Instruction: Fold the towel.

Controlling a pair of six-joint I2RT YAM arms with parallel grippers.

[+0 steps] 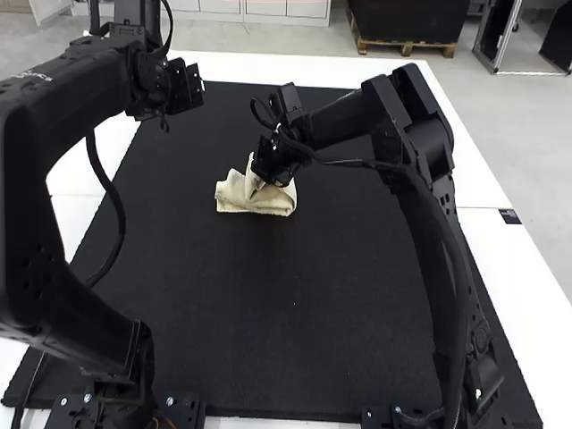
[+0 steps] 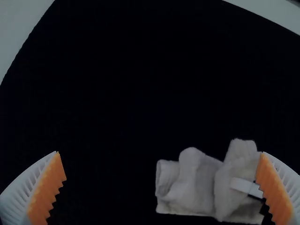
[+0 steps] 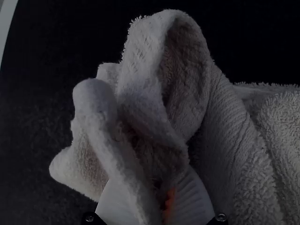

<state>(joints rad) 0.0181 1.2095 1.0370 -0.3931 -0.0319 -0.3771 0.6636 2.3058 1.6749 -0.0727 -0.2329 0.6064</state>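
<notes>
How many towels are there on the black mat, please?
1. The cream towel lies bunched on the black mat, beyond its middle, with a raised fold between the fingers of the right gripper. Anything tucked beneath it would be hidden.

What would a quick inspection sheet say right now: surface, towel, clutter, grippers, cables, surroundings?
Surface: black mat, lying flat where visible.
Job's things: cream towel, bunched on the mat with loose folds.
Clutter: nothing seen.
Left gripper: open, holding nothing.
Right gripper: closed on a bunched part of the towel.
Cables: one hangs in a curve by the left arm; another runs along the right arm.
Surroundings: white table borders the mat.
</notes>
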